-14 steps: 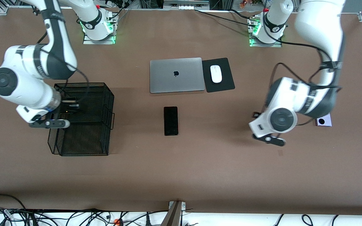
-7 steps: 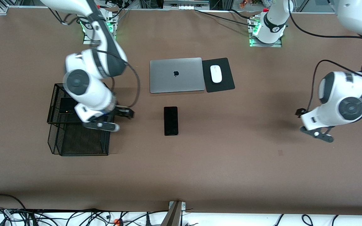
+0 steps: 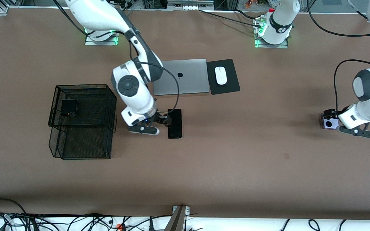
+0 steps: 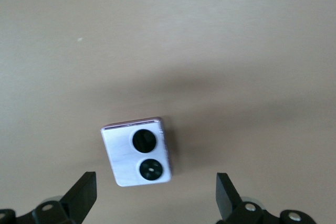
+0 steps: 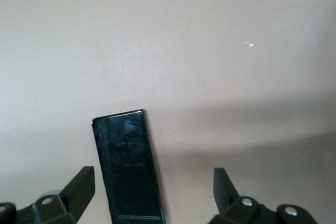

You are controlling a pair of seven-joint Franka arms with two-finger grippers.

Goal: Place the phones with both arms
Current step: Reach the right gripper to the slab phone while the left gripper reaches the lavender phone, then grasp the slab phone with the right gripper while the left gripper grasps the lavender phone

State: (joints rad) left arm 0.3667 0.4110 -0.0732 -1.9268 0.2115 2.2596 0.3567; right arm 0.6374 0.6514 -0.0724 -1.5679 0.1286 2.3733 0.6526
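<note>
The long black slab phone lies flat mid-table, nearer the front camera than the laptop. My right gripper is open and low at its side; in the right wrist view the slab lies between the spread fingers, close to one, and my right gripper holds nothing. The pale lilac phone lies toward the left arm's end. My left gripper hangs open over it; the left wrist view shows the phone between the fingers of my left gripper. The black folded phone rests in the mesh basket.
The black wire basket has an upper tray and a lower tier, toward the right arm's end. A closed silver laptop and a white mouse on a black pad lie farther from the front camera than the slab.
My right arm left the basket, with the folded phone lying in it, and swung to the long black phone. My left arm swung outward and came down over the lilac phone.
</note>
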